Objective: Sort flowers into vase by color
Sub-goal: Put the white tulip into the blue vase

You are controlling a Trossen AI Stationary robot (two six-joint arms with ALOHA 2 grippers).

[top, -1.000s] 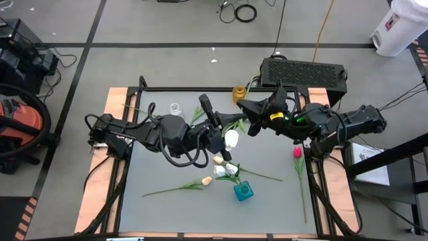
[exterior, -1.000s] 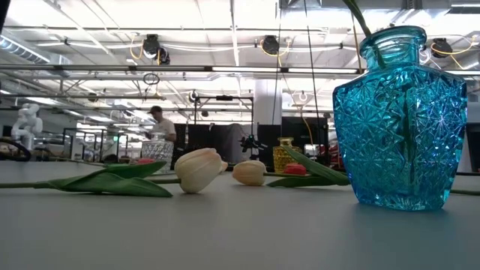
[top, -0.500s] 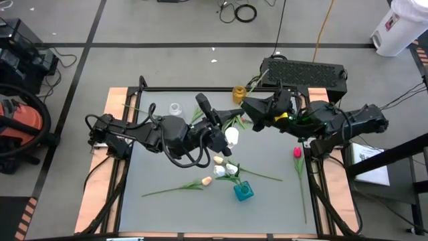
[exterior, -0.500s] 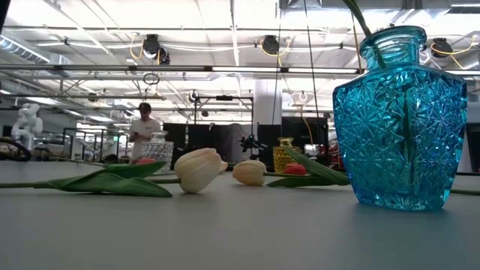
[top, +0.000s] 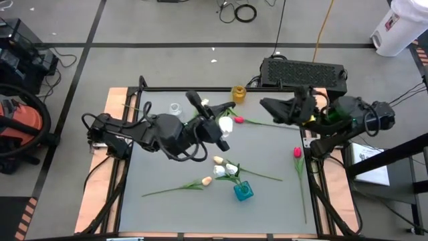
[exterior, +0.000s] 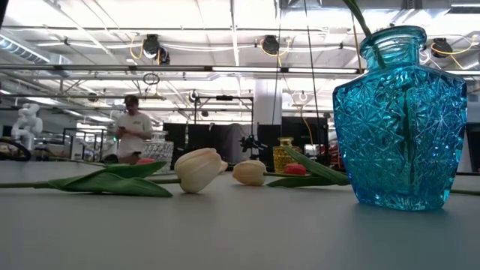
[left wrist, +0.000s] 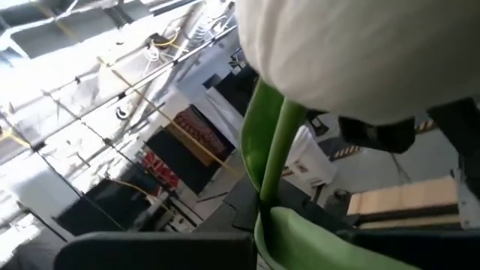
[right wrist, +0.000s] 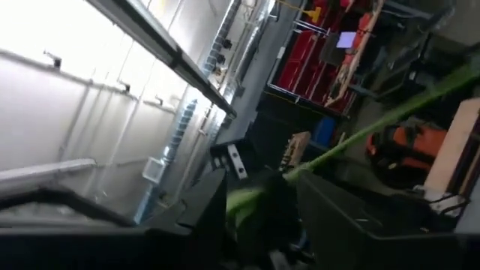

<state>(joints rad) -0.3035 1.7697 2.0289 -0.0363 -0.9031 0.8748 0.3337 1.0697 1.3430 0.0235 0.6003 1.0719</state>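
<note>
My left gripper [top: 217, 126] is over the middle of the table's far half, shut on a white tulip [top: 227, 124] whose head [left wrist: 360, 52] fills its wrist view. My right gripper [top: 266, 107] stands open at the far right; a green stem [right wrist: 352, 131] runs past its fingers. A red tulip [top: 239, 120] lies flat, its stem pointing right. Cream tulips [top: 219, 160] [top: 231, 169] [top: 206, 181] lie beside the blue vase [top: 243, 191]. A pink-red tulip [top: 297, 152] lies by the right edge. My left gripper pinches the white tulip's green stem [left wrist: 271, 187] between its two fingers, a short way below the head. The head sticks out past the fingertips, and the flower is lifted clear of the table. Of my right gripper I cannot tell whether it touches the green stem.
A yellow vase [top: 238, 92] and a clear vase [top: 175, 108] stand near the far edge. The blue vase [exterior: 401, 120] holds a stem and fills the low view's right. A black box [top: 304, 70] sits behind the table. A person [exterior: 133, 135] moves about in the room beyond.
My right gripper has drawn back toward the table's far right, and a red tulip now shows lying on the table where it was. My left gripper has carried the white tulip a little toward the far edge. The person in the room has walked left.
</note>
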